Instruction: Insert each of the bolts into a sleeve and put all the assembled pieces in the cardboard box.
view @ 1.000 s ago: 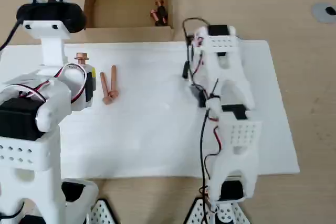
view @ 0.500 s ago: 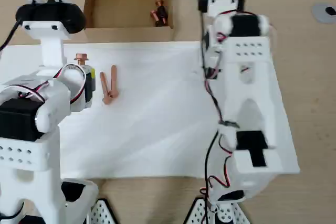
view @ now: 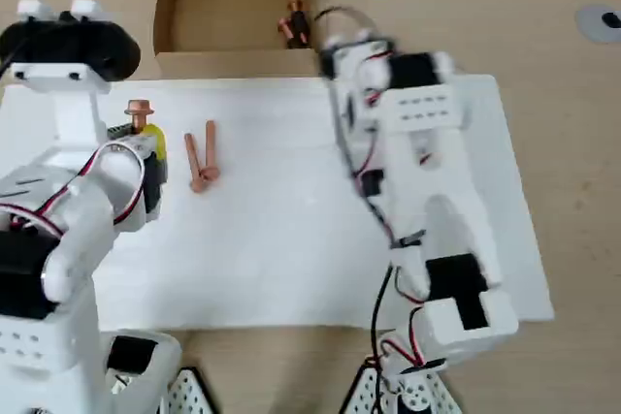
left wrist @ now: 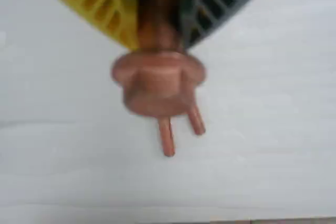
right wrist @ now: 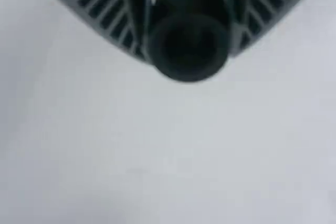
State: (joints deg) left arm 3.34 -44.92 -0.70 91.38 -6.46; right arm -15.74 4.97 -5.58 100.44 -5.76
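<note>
Cardboard box (view: pixel 233 12) at far side, assembled piece (view: pixel 294 22) inside by its right wall. Two loose bolts (view: pixel 202 157) lie on white mat (view: pixel 291 239), near left gripper (view: pixel 146 133).
Left wrist: jaws clamped tight on bolt (left wrist: pixel 157 85) shank, head free; loose bolts lie beyond.
Right wrist: right gripper (right wrist: pixel 186 24) jaws closed around black sleeve (right wrist: pixel 188 48), over mat.

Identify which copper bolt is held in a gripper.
The bolt clamped in the left gripper, head sticking out; the other two loose bolts lie side by side on the white sheet.
</note>
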